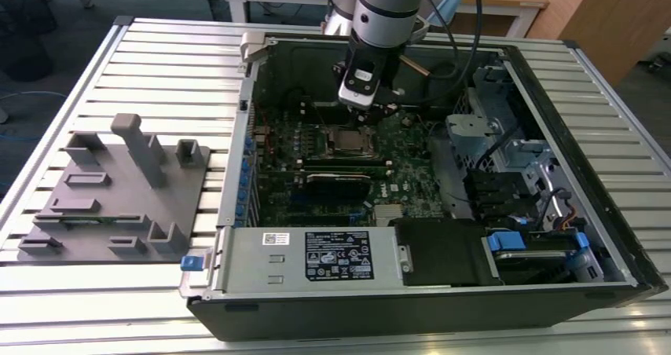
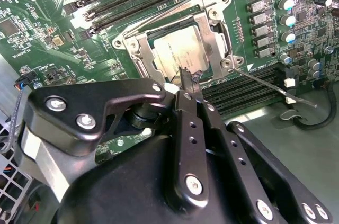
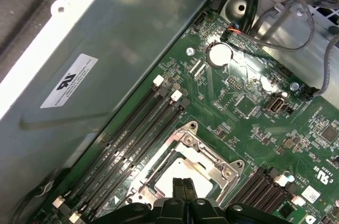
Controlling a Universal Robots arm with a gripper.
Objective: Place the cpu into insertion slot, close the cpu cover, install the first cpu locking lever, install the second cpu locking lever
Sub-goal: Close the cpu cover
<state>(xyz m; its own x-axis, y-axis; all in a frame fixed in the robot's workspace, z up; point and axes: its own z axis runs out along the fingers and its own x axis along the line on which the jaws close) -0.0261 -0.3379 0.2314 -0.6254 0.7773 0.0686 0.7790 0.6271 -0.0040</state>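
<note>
Black end effector linkage sits closest up, its two fingers pinched together with nothing between them, tips down at the near edge of the cpu. That cpu lies flat in the insertion slot, and the cpu cover frames it. One thin wire lever sticks out free over the black memory slots, so room around the socket is tight. It all sits inside the open computer case on the slatted desk. Over at the exterior view's left there's a grey fixture block, right beside the case.
</note>
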